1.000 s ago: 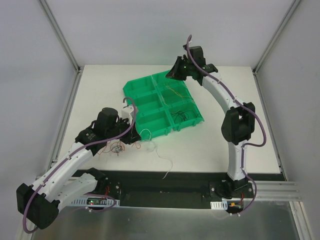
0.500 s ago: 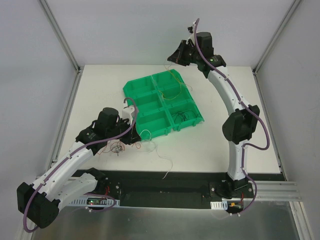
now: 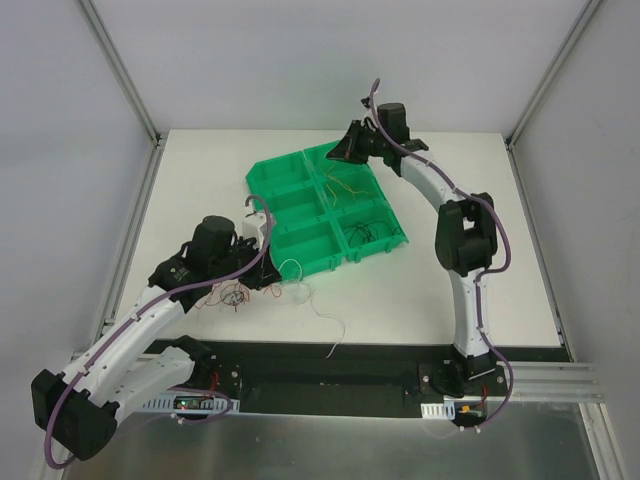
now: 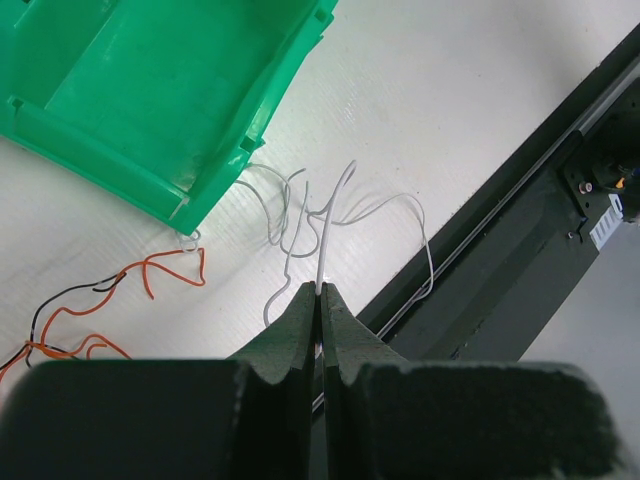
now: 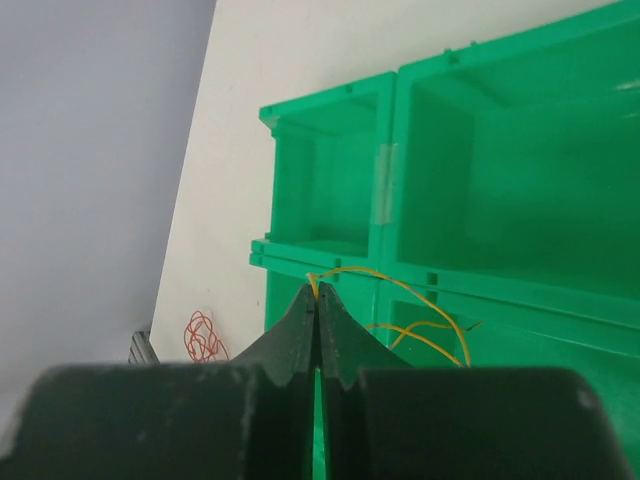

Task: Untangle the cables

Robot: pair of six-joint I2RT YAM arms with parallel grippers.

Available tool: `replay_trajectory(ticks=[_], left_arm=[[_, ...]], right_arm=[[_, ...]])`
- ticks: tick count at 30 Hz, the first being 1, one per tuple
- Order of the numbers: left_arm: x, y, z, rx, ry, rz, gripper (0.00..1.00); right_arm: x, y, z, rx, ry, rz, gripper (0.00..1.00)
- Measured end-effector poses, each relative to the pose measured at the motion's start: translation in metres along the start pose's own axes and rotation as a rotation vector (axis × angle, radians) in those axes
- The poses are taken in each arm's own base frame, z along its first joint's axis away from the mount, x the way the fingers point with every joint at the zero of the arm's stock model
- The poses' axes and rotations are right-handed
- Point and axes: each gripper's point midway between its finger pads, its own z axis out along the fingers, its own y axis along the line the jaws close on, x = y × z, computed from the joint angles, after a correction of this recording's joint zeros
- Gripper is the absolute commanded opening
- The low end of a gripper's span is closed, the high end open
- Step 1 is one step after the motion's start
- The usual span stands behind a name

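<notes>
My left gripper (image 4: 321, 292) is shut on a thin white cable (image 4: 330, 225) that curls over the table in front of the green tray (image 4: 150, 150). Orange and black cables (image 4: 150, 275) lie to its left. In the top view the left gripper (image 3: 272, 282) sits by a small tangle of red and black cables (image 3: 232, 295). My right gripper (image 5: 317, 293) is shut on a yellowish cable (image 5: 400, 290) above the tray's far compartments (image 3: 345, 185). Black cables (image 3: 362, 232) lie in a near right compartment.
The green tray (image 3: 300, 215) with several compartments sits mid-table, tilted. A red cable coil (image 5: 200, 335) lies on the table in the right wrist view. A black rail (image 4: 520, 180) runs along the table's near edge. White walls and metal posts enclose the table.
The right arm rose with the yellowish cable, then came back down and left to the tray's far edge. The left arm has hardly moved.
</notes>
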Motion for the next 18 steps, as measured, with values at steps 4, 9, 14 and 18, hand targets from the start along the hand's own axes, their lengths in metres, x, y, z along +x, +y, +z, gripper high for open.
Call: replay_trajectory(ticks=[4,9,14,18], left_arm=[[0.0,0.0,0.0,0.0,0.0,0.0,0.0],[0.0,0.0,0.0,0.0,0.001,0.0,0.0],[0.0,0.0,0.0,0.0,-0.001,0.0,0.0],[-0.001,-0.001,-0.002,0.002,-0.009,0.004,0.0]], right_arm=[[0.015,-0.016,0.012,-0.01,0.043,0.028,0.0],[0.032,-0.023,0.015,-0.037,0.063,0.033,0.0],[0.092,-0.049,-0.003,0.026,0.151,0.113,0.0],[0.107,-0.061,-0.018,0.116,0.192,0.112,0.0]])
